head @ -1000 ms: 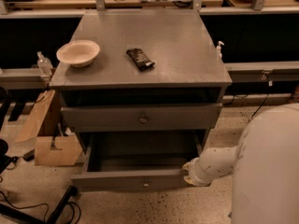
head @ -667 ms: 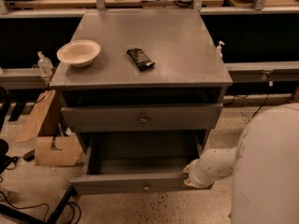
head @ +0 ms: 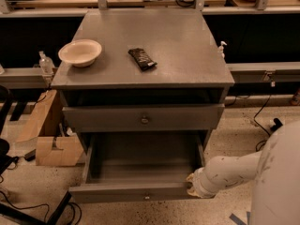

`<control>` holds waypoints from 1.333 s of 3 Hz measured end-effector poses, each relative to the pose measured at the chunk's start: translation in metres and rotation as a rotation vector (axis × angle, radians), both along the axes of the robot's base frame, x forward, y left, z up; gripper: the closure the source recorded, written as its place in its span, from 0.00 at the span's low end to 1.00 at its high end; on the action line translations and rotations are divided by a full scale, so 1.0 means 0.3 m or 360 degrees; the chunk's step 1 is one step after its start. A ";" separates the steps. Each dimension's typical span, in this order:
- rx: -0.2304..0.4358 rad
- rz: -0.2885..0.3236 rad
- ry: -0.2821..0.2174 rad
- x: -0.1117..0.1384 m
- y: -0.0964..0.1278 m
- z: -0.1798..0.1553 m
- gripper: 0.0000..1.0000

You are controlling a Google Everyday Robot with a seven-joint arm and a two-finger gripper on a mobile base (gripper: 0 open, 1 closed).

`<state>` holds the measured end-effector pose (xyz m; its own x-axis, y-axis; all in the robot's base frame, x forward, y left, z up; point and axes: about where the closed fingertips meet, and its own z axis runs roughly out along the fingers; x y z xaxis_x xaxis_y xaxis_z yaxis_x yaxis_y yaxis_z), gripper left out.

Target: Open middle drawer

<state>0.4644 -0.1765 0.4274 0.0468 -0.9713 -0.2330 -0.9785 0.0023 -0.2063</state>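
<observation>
The middle drawer [head: 140, 191] is the wide, shallow grey one with a small round knob [head: 147, 197]. It stands pulled well out of the cabinet and its inside is bare. My gripper [head: 190, 185] is at the right end of the drawer's front, against its top edge, at the end of my white arm [head: 229, 172]. The taller top drawer [head: 140, 118] with its knob [head: 144, 120] is shut above it. The lowest drawer is hidden under the open one.
On the grey cabinet top [head: 187, 55] stand a cream bowl [head: 80, 52] and a dark snack bar [head: 142, 58]. Cardboard boxes [head: 47, 135] lie on the floor at the left. Cables run on the floor at both sides. My white body [head: 281, 182] fills the lower right.
The middle drawer has slid a little farther out toward the camera, and my gripper has moved with its front edge. Nothing on the top has moved.
</observation>
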 end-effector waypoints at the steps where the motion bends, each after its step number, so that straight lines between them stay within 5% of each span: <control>1: 0.0018 0.0022 0.0063 -0.086 -0.005 0.000 1.00; 4: 0.0032 0.0053 0.0126 -0.159 -0.003 0.003 1.00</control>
